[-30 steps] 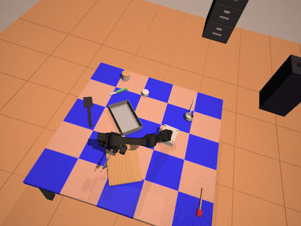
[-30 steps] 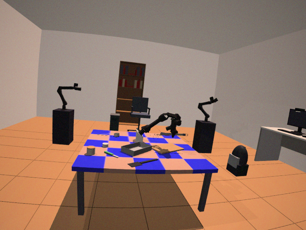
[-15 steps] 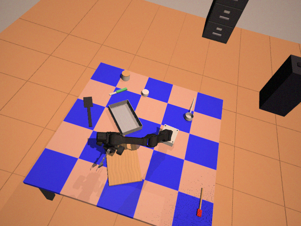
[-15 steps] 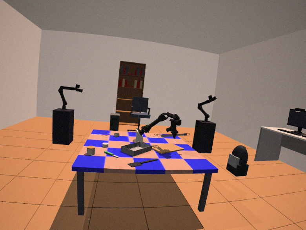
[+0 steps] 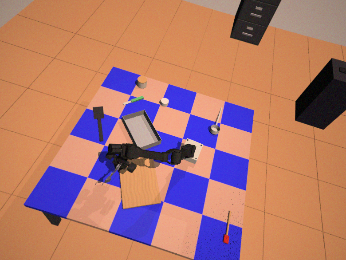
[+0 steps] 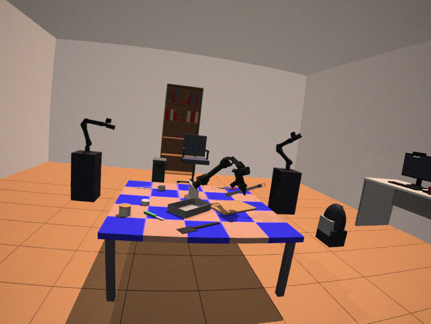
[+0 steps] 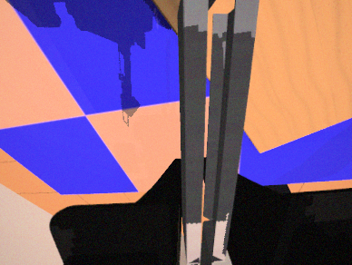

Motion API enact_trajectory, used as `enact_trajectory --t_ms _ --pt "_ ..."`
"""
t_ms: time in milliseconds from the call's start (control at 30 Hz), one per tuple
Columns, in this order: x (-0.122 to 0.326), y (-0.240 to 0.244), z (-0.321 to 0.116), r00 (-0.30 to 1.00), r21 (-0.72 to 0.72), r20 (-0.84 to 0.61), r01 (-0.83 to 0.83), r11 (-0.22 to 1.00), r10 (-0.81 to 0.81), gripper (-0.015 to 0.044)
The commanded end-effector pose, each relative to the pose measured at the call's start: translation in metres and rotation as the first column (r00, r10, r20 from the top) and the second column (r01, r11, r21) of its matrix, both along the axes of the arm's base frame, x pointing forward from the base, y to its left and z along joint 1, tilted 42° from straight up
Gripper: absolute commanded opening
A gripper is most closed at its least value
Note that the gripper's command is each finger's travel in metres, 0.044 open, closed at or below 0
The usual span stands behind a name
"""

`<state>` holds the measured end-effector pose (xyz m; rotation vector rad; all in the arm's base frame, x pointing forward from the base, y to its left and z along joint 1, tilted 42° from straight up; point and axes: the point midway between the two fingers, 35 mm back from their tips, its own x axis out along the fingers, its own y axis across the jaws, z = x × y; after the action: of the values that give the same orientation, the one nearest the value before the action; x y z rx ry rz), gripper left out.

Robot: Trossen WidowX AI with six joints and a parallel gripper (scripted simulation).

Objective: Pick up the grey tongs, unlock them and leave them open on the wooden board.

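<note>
The grey tongs (image 5: 113, 173) (image 6: 256, 187) (image 7: 192, 113) are in the air beside and above the left edge of the wooden board (image 5: 141, 190) (image 6: 240, 206) (image 7: 299, 68) in the top view. My gripper (image 5: 120, 165) (image 6: 244, 192) is shut on them. In the exterior view they are tilted: the end with a thin loop is higher, the other end lower. The wrist view shows their two arms close together and nearly parallel. I cannot tell whether the lock is engaged. The roasting tin (image 5: 139, 130) (image 6: 189, 208) is empty, behind the board.
A black spatula (image 5: 100, 128) (image 6: 195, 228) lies left of the tin. A green-handled knife (image 5: 137, 99) (image 6: 150, 213), a white round piece (image 5: 164, 102) and a jar (image 5: 142, 82) stand or lie farther back. A small pan (image 5: 214, 129) and a red-ended tool (image 5: 226, 238) are on the right.
</note>
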<state>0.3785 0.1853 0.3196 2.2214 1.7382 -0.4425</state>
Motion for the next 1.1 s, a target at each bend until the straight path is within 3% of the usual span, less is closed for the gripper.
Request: enact_trajectory --t_ms 0,533,1067 --pt "0.002 -0.001 0.001 1.000 0.071 -0.001 0.007 0.997 -0.007 -0.0150" --pt "-0.003 -0.008 -0.002 1.000 0.279 -0.008 -0.024 0.960 0.027 -0.0150" --pt "-0.035 -0.019 -0.015 0.991 0.398 -0.015 -0.118 0.910 0.135 -0.0150"
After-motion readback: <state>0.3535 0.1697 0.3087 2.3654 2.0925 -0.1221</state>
